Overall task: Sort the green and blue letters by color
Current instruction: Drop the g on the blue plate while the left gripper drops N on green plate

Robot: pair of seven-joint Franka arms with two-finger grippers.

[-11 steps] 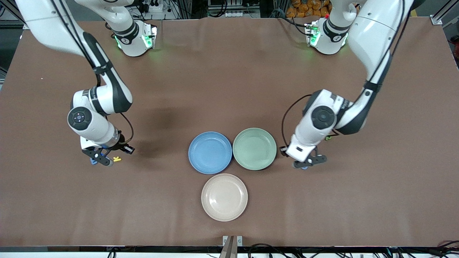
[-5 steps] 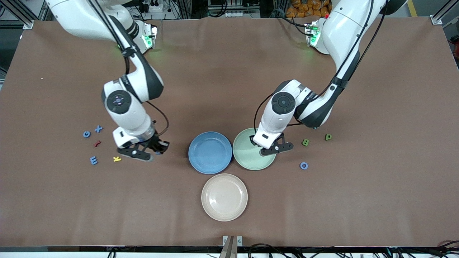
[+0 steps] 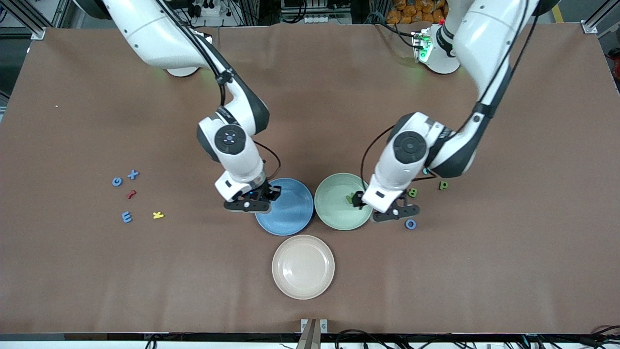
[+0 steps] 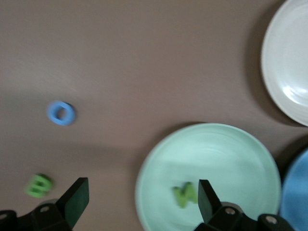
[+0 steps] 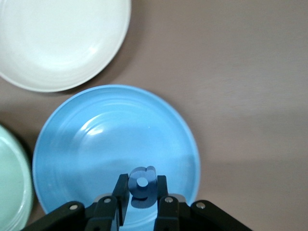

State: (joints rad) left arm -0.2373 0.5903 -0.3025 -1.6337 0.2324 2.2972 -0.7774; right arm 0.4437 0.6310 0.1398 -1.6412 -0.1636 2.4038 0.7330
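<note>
Over the blue plate, the right gripper pinches a blue letter by its edges; it looks light, stiff and easily dropped. The left gripper, jaws spread, hangs at the green plate rim, a green letter lying inside.

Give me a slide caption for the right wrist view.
Right tool holds a blue letter over the blue plate.

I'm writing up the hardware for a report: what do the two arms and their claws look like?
Both arms have glossy white shells with black joint sections, and a thin black cable runs along each down to the wrist. Each wrist ends in a round dark cap. The bases glow green. The left claw and the right claw are black, each with two short flat fingers and small silver screws at the finger mounts.
</note>
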